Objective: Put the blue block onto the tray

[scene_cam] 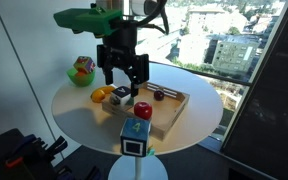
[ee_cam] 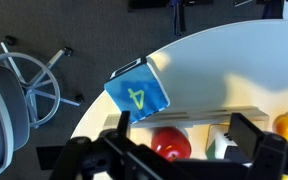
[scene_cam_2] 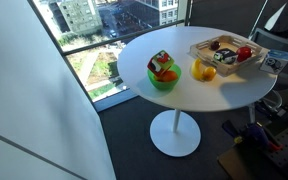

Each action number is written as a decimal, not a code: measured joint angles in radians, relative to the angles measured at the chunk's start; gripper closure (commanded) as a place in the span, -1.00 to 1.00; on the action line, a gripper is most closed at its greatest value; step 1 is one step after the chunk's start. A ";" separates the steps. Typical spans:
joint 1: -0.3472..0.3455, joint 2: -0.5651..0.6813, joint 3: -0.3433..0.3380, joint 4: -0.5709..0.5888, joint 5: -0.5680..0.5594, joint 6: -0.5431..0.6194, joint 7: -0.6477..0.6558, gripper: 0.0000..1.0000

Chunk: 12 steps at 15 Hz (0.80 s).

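In an exterior view the jaws hang open and empty over the tray (scene_cam: 169,113). The blue block (scene_cam: 136,132) sits below them at the worktop (scene_cam: 74,105) edge. In an exterior view the blue block (scene_cam_2: 275,62) stands just beside the tray (scene_cam_2: 206,58). In the wrist view the blue block (ee_cam: 137,95), "4" upward, lies beyond the jaws.

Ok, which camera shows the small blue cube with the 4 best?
Wrist view: the small blue cube sits large mid-frame, its 4 readable. In both exterior views it is smaller, the number less clear.
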 measured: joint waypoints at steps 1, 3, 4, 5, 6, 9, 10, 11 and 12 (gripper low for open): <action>-0.005 0.009 -0.001 0.001 -0.012 0.001 0.000 -1.00; -0.013 0.027 -0.002 0.002 -0.030 0.010 -0.004 -1.00; -0.016 0.035 -0.004 0.002 -0.038 0.018 -0.010 -1.00; -0.017 0.042 -0.007 0.002 -0.045 0.027 -0.018 -1.00; -0.017 0.050 -0.010 0.002 -0.050 0.039 -0.029 -1.00; -0.017 0.074 -0.019 0.001 -0.057 0.082 -0.070 -1.00; -0.017 0.083 -0.022 0.001 -0.057 0.096 -0.087 -1.00; -0.017 0.091 -0.026 0.001 -0.057 0.106 -0.105 -1.00; -0.017 0.099 -0.030 0.001 -0.057 0.115 -0.124 -1.00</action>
